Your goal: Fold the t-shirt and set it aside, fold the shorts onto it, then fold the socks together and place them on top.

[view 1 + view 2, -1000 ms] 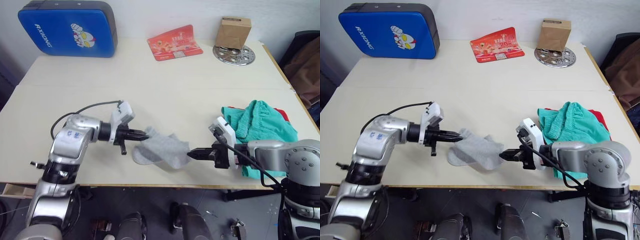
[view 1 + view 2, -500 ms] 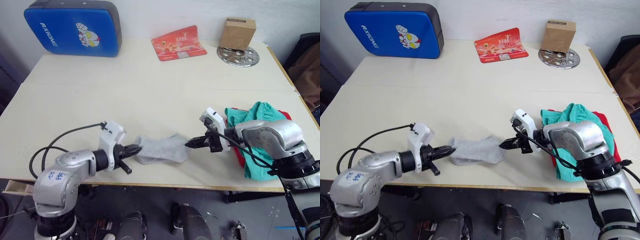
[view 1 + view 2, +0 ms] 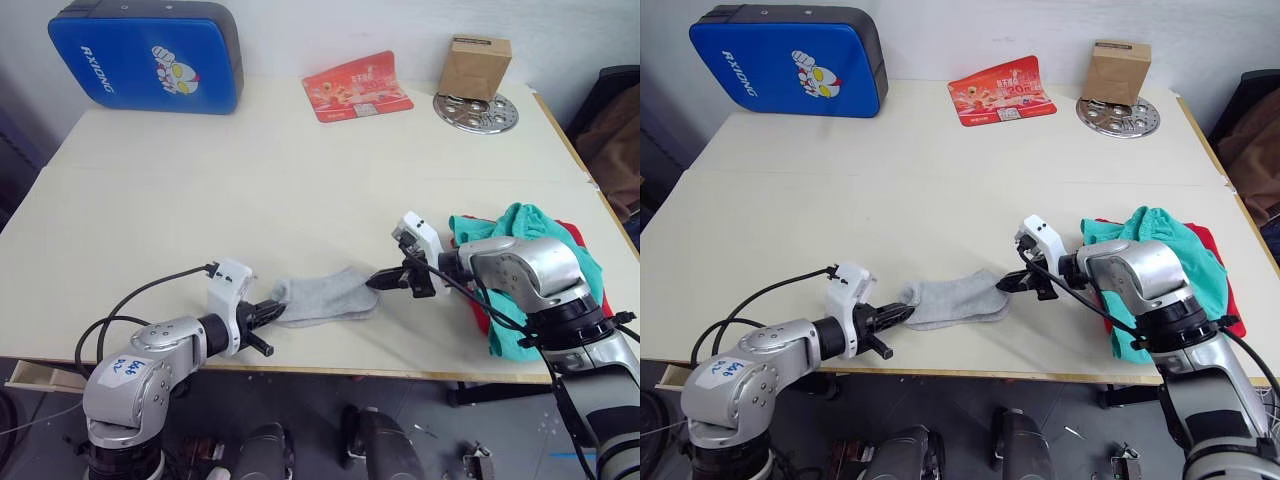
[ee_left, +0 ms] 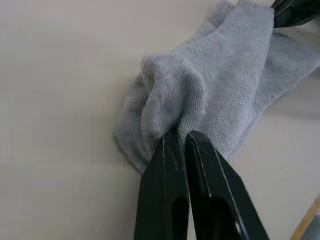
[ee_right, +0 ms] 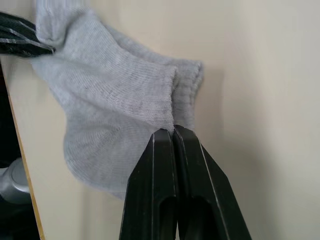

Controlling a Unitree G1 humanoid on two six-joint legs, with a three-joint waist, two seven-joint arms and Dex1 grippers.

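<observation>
1. The left pincer point(image 3: 266, 313) is clenched on one end of the socks point(image 3: 322, 297); in the left wrist view its two black fingers point(image 4: 165, 165) sit pressed together with a bunched fold of grey knit caught at their tips.
2. The right pincer point(image 3: 381, 281) is clenched on the opposite end of the socks — the right wrist view shows its fingertips point(image 5: 162, 137) closed on the ribbed cuff edge, where two cuffs lie one over the other.
3. The socks stretch between the two pincers, lying low along the tabletop point(image 3: 300, 180) near its front edge; one sock lies over the other, and their edges do not quite line up.
4. The shorts point(image 3: 520, 225) lie in a crumpled teal heap just behind the right pincer, on the far side of that arm's wrist from the socks; they rest on top of the t-shirt point(image 3: 572, 232).
5. Of the t-shirt, only red edges peek out from under the shorts; both garments sit close to the tabletop's right edge.
6. Well away from both pincers, along the far side of the tabletop:
   - a blue padded case point(image 3: 145, 55) stands against the wall, far beyond the left pincer;
   - a red printed card point(image 3: 356, 85) lies flat near the middle;
   - a small brown cardboard box point(image 3: 474, 67) stands on top of a round metal disc point(image 3: 478, 108), far beyond the right pincer.
</observation>
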